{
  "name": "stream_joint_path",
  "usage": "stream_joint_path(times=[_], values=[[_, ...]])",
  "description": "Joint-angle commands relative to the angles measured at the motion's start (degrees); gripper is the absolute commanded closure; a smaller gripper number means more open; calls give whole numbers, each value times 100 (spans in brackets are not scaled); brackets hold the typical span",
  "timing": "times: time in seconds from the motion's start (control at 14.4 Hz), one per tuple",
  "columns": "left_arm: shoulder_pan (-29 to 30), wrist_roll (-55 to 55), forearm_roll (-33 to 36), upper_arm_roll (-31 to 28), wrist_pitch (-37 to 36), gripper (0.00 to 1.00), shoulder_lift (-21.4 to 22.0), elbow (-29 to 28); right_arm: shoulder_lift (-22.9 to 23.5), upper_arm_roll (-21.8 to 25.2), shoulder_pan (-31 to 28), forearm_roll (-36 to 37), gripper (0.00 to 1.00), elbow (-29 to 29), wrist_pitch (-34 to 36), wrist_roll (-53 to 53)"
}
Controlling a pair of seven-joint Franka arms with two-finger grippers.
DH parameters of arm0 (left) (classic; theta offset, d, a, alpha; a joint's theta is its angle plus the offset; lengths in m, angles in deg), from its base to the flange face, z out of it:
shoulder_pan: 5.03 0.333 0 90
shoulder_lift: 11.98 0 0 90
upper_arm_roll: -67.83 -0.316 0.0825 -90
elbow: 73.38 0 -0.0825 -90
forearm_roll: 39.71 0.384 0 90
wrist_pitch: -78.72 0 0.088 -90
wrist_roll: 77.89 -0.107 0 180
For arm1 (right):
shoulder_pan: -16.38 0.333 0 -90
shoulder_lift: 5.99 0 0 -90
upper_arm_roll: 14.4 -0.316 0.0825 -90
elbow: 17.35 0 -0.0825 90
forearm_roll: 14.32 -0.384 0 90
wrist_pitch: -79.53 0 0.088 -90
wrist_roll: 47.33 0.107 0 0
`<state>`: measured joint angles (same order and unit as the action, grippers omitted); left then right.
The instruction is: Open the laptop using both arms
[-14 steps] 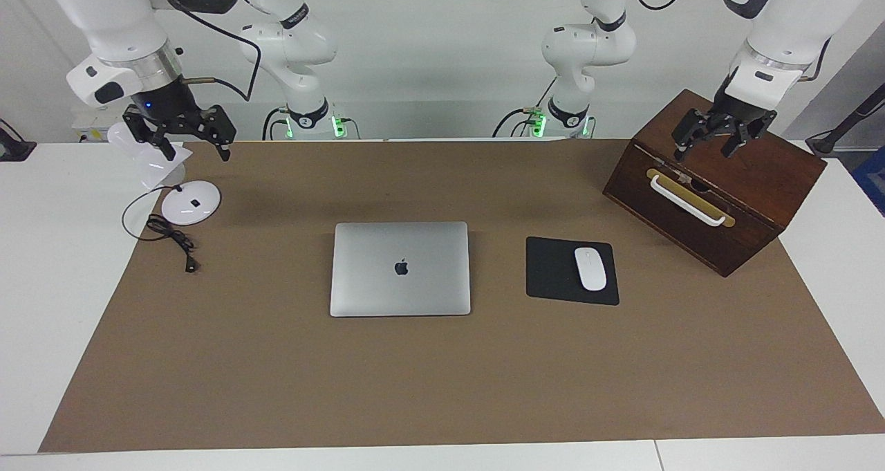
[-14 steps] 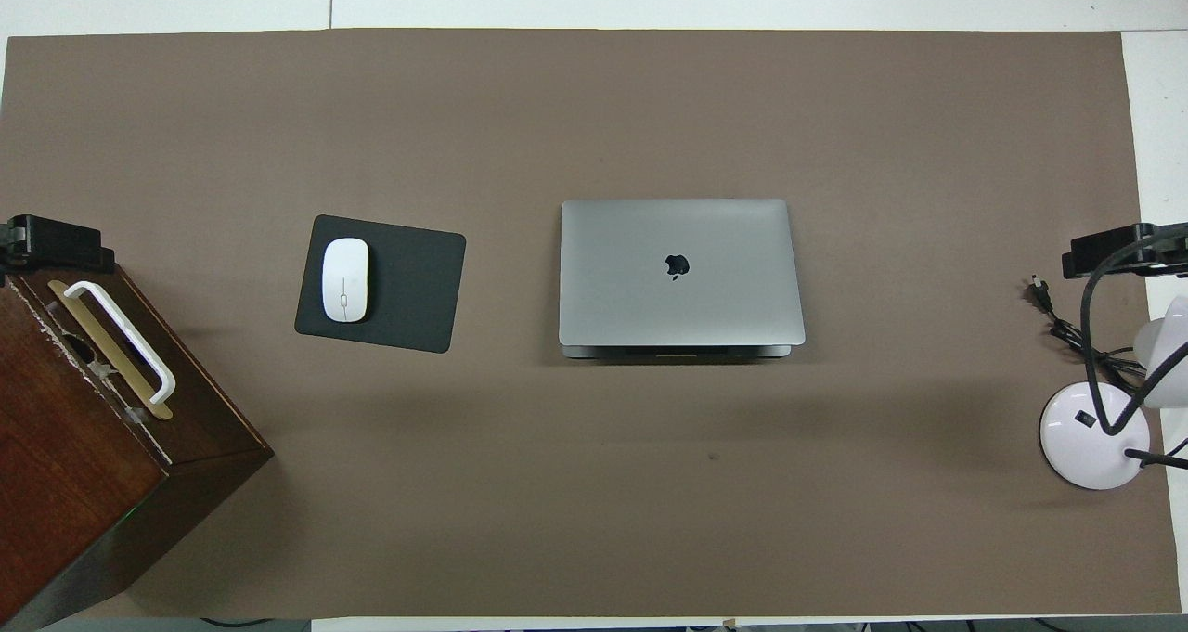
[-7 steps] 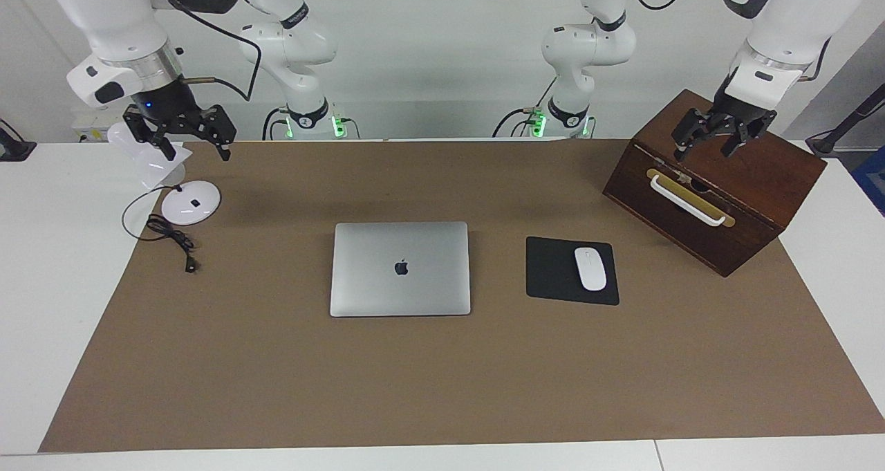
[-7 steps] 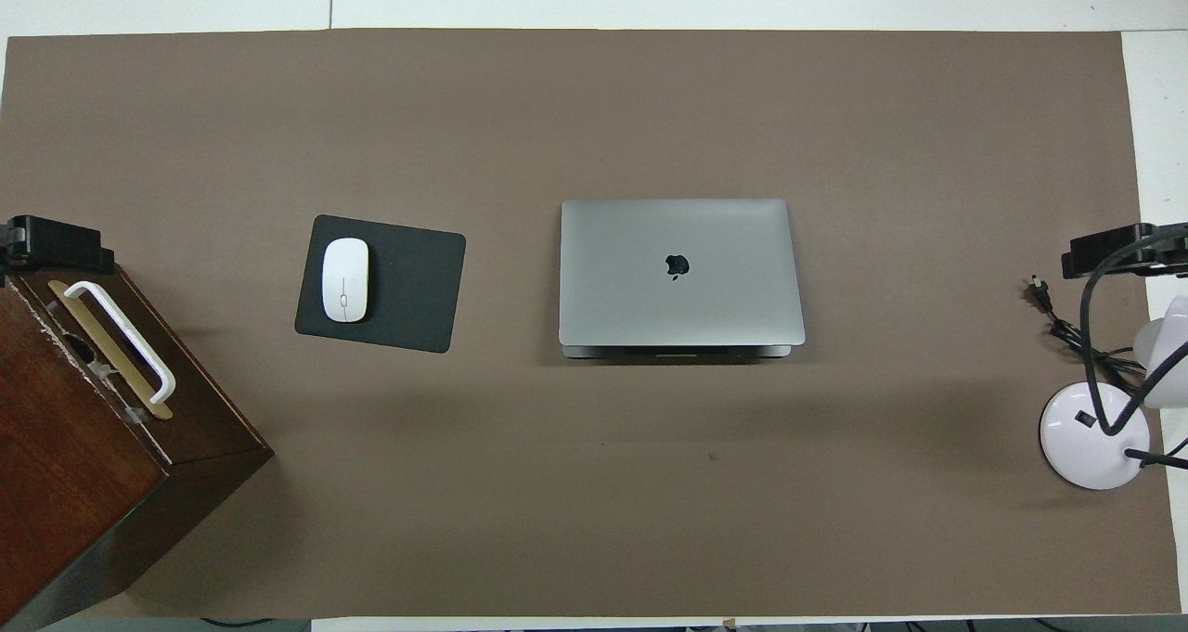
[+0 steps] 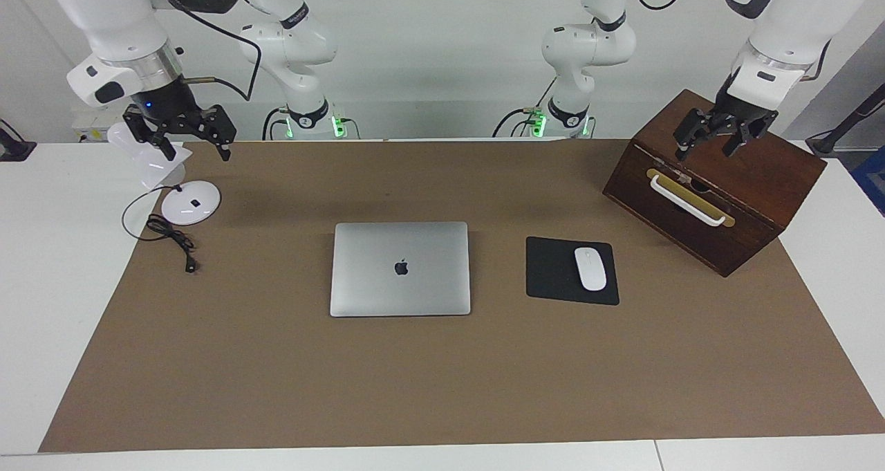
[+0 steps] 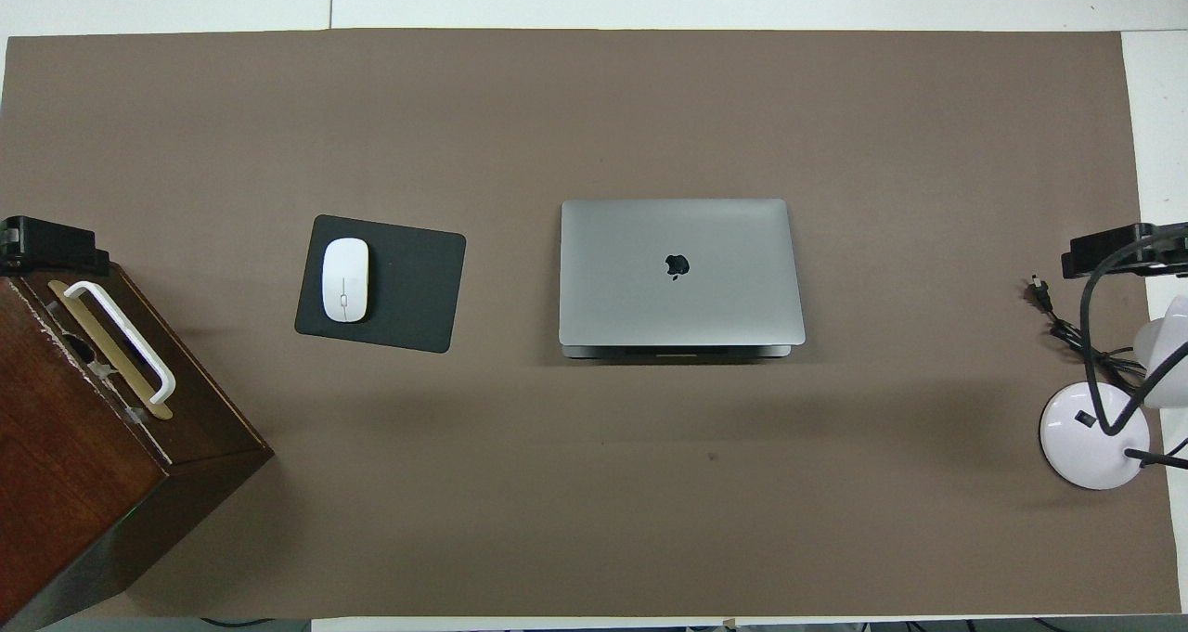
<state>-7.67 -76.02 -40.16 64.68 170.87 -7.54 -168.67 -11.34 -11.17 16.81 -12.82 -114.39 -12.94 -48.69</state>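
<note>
A closed silver laptop [image 5: 400,269] lies flat at the middle of the brown mat [image 5: 442,388] that covers the bench, its lid down and the dark logo facing up, untouched by either arm. Toward the left arm's end, just beside the laptop, a white mouse [image 5: 590,268] sits on a black mouse pad [image 5: 553,270]. At the corner of the bench by the left arm's base stands a dark wooden box [image 5: 719,180] with a white handle [image 5: 686,200], turned at an angle to the mat's edge. The left gripper [image 5: 716,139] hangs in the air over the top of that box, its black fingers spread apart and holding nothing. At the right arm's end, close to the robots' edge of the bench, a white desk lamp [image 5: 187,201] rests on its round base with a black cord [image 5: 169,236] coiled beside it. The right gripper [image 5: 185,142] hovers over the lamp, fingers likewise parted and empty. Both grippers are well apart from the laptop.
</note>
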Motion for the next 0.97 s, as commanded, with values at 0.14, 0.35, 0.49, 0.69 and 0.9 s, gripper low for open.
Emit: stream_joint_path(times=[0.14,0.35,0.49,0.69,0.9], values=[[-79,-46,98,-10,-47,0,171,-174,-89,-24,-8,52,0,-78,-60,31],[-88,-37,98,-2,-30,0,171,-174,-89,-24,-8,52,0,-96,-69,39],[-79,-37,98,-2,-38,8,171,-174,-89,-24,-8,52,0,-96,-78,40],[-61,-37,98,-2,-21,92,171,-174,-89,-24,-8,43,0,-104,-87,48],[-17,-2,98,-2,-12,100,162,-165,-89,-24,-8,43,0,-122,-157,66]])
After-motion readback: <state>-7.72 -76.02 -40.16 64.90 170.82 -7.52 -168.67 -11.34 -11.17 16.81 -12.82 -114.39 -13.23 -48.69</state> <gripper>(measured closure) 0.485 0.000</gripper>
